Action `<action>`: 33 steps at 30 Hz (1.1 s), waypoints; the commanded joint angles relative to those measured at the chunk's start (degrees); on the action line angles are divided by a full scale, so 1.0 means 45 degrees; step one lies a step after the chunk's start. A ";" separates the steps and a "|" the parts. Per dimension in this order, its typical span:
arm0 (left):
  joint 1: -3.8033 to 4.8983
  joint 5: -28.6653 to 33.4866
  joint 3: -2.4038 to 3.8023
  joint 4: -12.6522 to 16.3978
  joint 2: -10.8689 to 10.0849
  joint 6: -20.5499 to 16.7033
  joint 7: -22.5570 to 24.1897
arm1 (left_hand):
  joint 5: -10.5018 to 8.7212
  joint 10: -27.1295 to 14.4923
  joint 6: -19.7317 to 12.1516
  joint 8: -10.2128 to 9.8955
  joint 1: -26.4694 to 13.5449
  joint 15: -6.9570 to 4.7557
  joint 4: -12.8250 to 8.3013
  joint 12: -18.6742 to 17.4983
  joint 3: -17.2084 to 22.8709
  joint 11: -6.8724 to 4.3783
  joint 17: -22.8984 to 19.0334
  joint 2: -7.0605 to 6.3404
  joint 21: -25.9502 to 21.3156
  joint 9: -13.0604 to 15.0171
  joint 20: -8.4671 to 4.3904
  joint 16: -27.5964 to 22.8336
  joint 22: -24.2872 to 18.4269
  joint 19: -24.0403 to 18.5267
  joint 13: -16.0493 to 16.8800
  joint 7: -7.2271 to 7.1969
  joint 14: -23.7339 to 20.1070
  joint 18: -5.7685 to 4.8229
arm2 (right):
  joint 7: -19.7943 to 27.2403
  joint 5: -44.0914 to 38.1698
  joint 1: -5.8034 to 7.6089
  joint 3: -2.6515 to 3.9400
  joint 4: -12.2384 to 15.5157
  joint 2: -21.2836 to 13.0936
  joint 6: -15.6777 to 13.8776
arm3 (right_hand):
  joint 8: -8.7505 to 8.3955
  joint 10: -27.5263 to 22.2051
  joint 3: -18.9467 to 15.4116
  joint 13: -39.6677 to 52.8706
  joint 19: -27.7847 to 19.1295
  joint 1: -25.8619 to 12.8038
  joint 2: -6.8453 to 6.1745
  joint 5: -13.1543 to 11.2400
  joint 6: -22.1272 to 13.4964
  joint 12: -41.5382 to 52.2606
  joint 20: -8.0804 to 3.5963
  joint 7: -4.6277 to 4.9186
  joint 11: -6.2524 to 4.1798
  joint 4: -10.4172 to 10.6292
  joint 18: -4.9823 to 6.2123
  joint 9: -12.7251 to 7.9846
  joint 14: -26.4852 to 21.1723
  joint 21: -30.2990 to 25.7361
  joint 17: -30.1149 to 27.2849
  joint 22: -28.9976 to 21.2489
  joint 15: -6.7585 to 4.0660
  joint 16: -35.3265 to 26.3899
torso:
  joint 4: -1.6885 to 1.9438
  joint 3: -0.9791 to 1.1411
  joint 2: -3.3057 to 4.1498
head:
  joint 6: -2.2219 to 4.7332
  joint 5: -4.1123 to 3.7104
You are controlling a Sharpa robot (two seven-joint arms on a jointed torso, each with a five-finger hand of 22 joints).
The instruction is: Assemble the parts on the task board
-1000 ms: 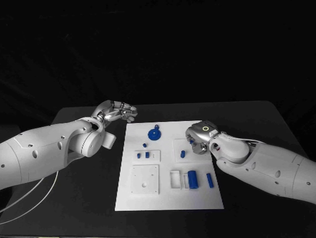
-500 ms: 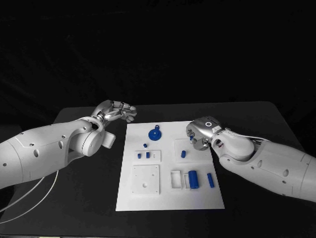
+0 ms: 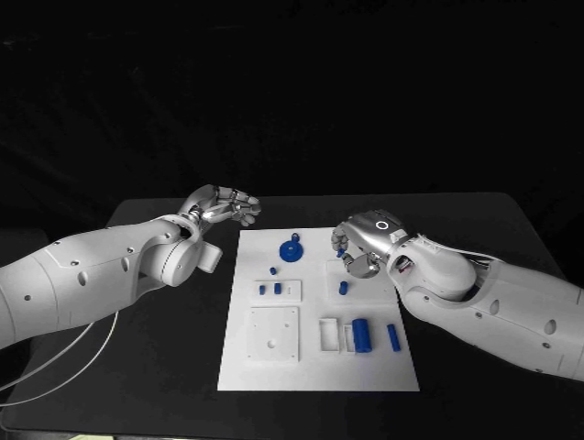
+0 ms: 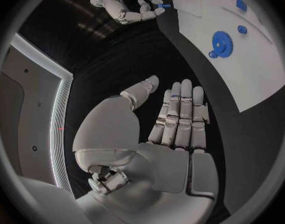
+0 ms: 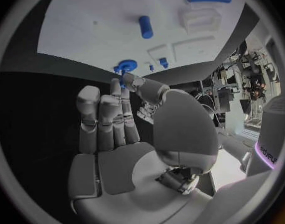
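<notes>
**Several blue parts on the board, one pinched in the right hand**

Several blue parts lie on the white task board (image 3: 315,357), which sits in the middle of the black table (image 3: 490,220). A blue gear (image 3: 291,248) rests near the board's far end. Closer in, two small blue pegs (image 3: 268,288) stand side by side in a little white holder, and another short blue piece (image 3: 343,287) stands to their right. Toward the near end, a blue cylinder (image 3: 360,335) lies beside a white frame, with a slim blue bar (image 3: 393,336) just right of it.

The right hand (image 3: 355,246) hovers over the board's far right part. In the left wrist view its fingertips pinch a small blue pin (image 4: 164,5).

The left hand (image 3: 223,206) hangs off the board's far left corner, holding nothing; its fingers (image 4: 180,115) lie straight and close together, thumb apart.
</notes>
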 commanded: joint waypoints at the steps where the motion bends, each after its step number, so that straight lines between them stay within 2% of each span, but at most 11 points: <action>1: 0.0022 0.0071 0.0010 -0.0129 0.0157 0.0056 0.0095 | -0.0024 -0.0084 -0.0093 0.0044 -0.0018 0.0051 0.0002 -0.0061 -0.0079 0.0017 0.0021 0.0142 -0.0089 -0.0022 0.0073 -0.0092 0.0018 -0.0016 -0.0018 0.0004 0.0016 0.0112 | 0.0092 0.0198 -0.0009 -0.0006 0.0245 0.0240 0.0197 | 0.0040 0.0491 0.0034 0.0022 -0.0016 0.0038 -0.0092 -0.0017 0.0056 0.0031 -0.0115 0.0008 0.0026 0.0072 0.1213 0.0013 -0.0044 0.0053 -0.0015 0.0208 -0.0139 0.0046 | 0.0012 -0.0028 -0.0041 | -0.0037 0.0323; 3: 0.0023 0.0071 0.0010 -0.0158 0.0193 0.0060 0.0099 | -0.0022 -0.0085 -0.0095 0.0046 -0.0013 0.0052 -0.0003 -0.0061 -0.0077 0.0017 0.0027 0.0144 -0.0094 -0.0023 0.0073 -0.0103 0.0019 -0.0018 -0.0019 0.0004 0.0015 0.0112 | 0.0122 0.0140 -0.0019 -0.0068 0.0294 0.0435 0.0236 | 0.0037 0.0485 0.0031 0.0026 -0.0017 0.0039 -0.0083 -0.0016 0.0049 0.0026 -0.0119 0.0010 0.0026 0.0076 0.1213 0.0014 -0.0047 0.0052 -0.0016 0.0207 -0.0139 0.0046 | 0.0036 -0.0040 -0.0048 | -0.0066 0.0498; 6: 0.0037 0.0071 0.0010 -0.0305 0.0299 0.0033 0.0104 | -0.0021 -0.0084 -0.0094 0.0049 -0.0010 0.0052 -0.0004 -0.0060 -0.0076 0.0017 0.0032 0.0148 -0.0098 -0.0024 0.0074 -0.0110 0.0020 -0.0018 -0.0019 0.0005 0.0015 0.0112 | 0.0151 -0.0025 -0.0045 -0.0284 0.0349 0.0706 0.0266 | 0.0032 0.0478 0.0026 0.0032 -0.0019 0.0040 -0.0066 -0.0015 0.0038 0.0018 -0.0124 0.0014 0.0026 0.0080 0.1213 0.0016 -0.0051 0.0051 -0.0019 0.0206 -0.0140 0.0044 | 0.0009 -0.0041 -0.0051 | -0.0101 0.0788; 9: 0.0051 0.0071 0.0010 -0.0449 0.0409 0.0010 0.0124 | -0.0021 -0.0084 -0.0095 0.0050 -0.0009 0.0053 -0.0006 -0.0059 -0.0076 0.0017 0.0035 0.0147 -0.0100 -0.0024 0.0074 -0.0115 0.0021 -0.0019 -0.0019 0.0005 0.0014 0.0112 | 0.0177 -0.0076 -0.0101 -0.0501 0.0378 0.0951 0.0292 | 0.0031 0.0476 0.0023 0.0034 -0.0020 0.0041 -0.0063 -0.0015 0.0035 0.0016 -0.0125 0.0015 0.0026 0.0080 0.1213 0.0017 -0.0053 0.0051 -0.0020 0.0206 -0.0139 0.0043 | 0.0016 -0.0043 -0.0058 | -0.0188 0.1033; 14: 0.0072 0.0071 0.0010 -0.0617 0.0539 0.0004 0.0142 | -0.0020 -0.0082 -0.0094 0.0051 -0.0007 0.0054 -0.0006 -0.0058 -0.0075 0.0016 0.0038 0.0150 -0.0102 -0.0024 0.0075 -0.0119 0.0021 -0.0019 -0.0019 0.0004 0.0014 0.0112 | 0.0232 -0.0245 -0.0261 -0.0953 0.0273 0.1408 0.0324 | 0.0029 0.0472 0.0020 0.0037 -0.0020 0.0043 -0.0054 -0.0013 0.0030 0.0013 -0.0128 0.0016 0.0026 0.0078 0.1213 0.0017 -0.0055 0.0050 -0.0021 0.0206 -0.0140 0.0042 | 0.0021 -0.0038 -0.0032 | -0.0257 0.1332; 16: 0.0078 0.0071 0.0010 -0.0661 0.0586 0.0006 0.0142 | -0.0020 -0.0082 -0.0094 0.0052 -0.0006 0.0054 -0.0007 -0.0058 -0.0074 0.0016 0.0040 0.0150 -0.0103 -0.0024 0.0075 -0.0122 0.0022 -0.0019 -0.0019 0.0004 0.0013 0.0112 | 0.0255 -0.0261 -0.0317 -0.1057 0.0275 0.1507 0.0366 | 0.0028 0.0471 0.0018 0.0039 -0.0021 0.0044 -0.0050 -0.0012 0.0028 0.0012 -0.0130 0.0017 0.0026 0.0077 0.1213 0.0018 -0.0056 0.0050 -0.0022 0.0205 -0.0140 0.0042 | 0.0013 -0.0044 -0.0030 | -0.0304 0.1447; 21: 0.0093 0.0071 0.0010 -0.0722 0.0724 0.0018 0.0141 | -0.0018 -0.0077 -0.0093 0.0058 0.0000 0.0056 -0.0010 -0.0055 -0.0071 0.0014 0.0050 0.0157 -0.0112 -0.0025 0.0077 -0.0138 0.0023 -0.0021 -0.0019 0.0003 0.0013 0.0112 | 0.0291 -0.0405 -0.0510 -0.1223 0.0210 0.1795 0.0377 | 0.0024 0.0462 0.0006 0.0048 -0.0025 0.0046 -0.0030 -0.0009 0.0017 0.0002 -0.0137 0.0020 0.0027 0.0068 0.1213 0.0021 -0.0062 0.0049 -0.0027 0.0205 -0.0139 0.0039 | 0.0018 -0.0044 -0.0018 | -0.0409 0.1609; 25: 0.0105 0.0071 0.0010 -0.0706 0.0813 0.0048 0.0136 | -0.0018 -0.0076 -0.0093 0.0060 0.0002 0.0057 -0.0010 -0.0054 -0.0070 0.0014 0.0055 0.0159 -0.0115 -0.0026 0.0078 -0.0144 0.0024 -0.0022 -0.0019 0.0003 0.0014 0.0111 | 0.0356 -0.0445 -0.0660 -0.1524 0.0005 0.2023 0.0419 | 0.0022 0.0459 -0.0009 0.0058 -0.0027 0.0047 -0.0014 -0.0008 0.0011 -0.0004 -0.0143 0.0023 0.0028 0.0055 0.1213 0.0024 -0.0066 0.0049 -0.0031 0.0205 -0.0139 0.0037 | 0.0036 -0.0041 -0.0017 | -0.0505 0.1753; 27: 0.0110 0.0071 0.0010 -0.0684 0.0829 0.0054 0.0140 | -0.0019 -0.0075 -0.0092 0.0061 0.0003 0.0057 -0.0010 -0.0053 -0.0070 0.0014 0.0058 0.0162 -0.0118 -0.0026 0.0078 -0.0149 0.0025 -0.0022 -0.0019 0.0003 0.0014 0.0111 | 0.0377 -0.0472 -0.0753 -0.1616 -0.0078 0.2119 0.0422 | 0.0021 0.0457 -0.0016 0.0063 -0.0029 0.0048 -0.0004 -0.0007 0.0007 -0.0007 -0.0147 0.0024 0.0028 0.0046 0.1213 0.0026 -0.0068 0.0049 -0.0034 0.0205 -0.0139 0.0036 | 0.0043 -0.0042 -0.0011 | -0.0560 0.1812; 33: 0.0116 0.0071 0.0010 -0.0659 0.0870 0.0066 0.0130 | -0.0020 -0.0077 -0.0092 0.0065 0.0003 0.0059 -0.0010 -0.0053 -0.0070 0.0014 0.0066 0.0165 -0.0124 -0.0027 0.0080 -0.0160 0.0026 -0.0023 -0.0020 0.0003 0.0013 0.0110 | 0.0395 -0.0546 -0.0978 -0.1668 -0.0248 0.2304 0.0454 | 0.0019 0.0453 -0.0032 0.0074 -0.0033 0.0045 0.0016 -0.0005 0.0001 -0.0014 -0.0153 0.0027 0.0029 0.0031 0.1213 0.0030 -0.0072 0.0048 -0.0039 0.0205 -0.0138 0.0034 | 0.0031 -0.0039 -0.0012 | -0.0680 0.1930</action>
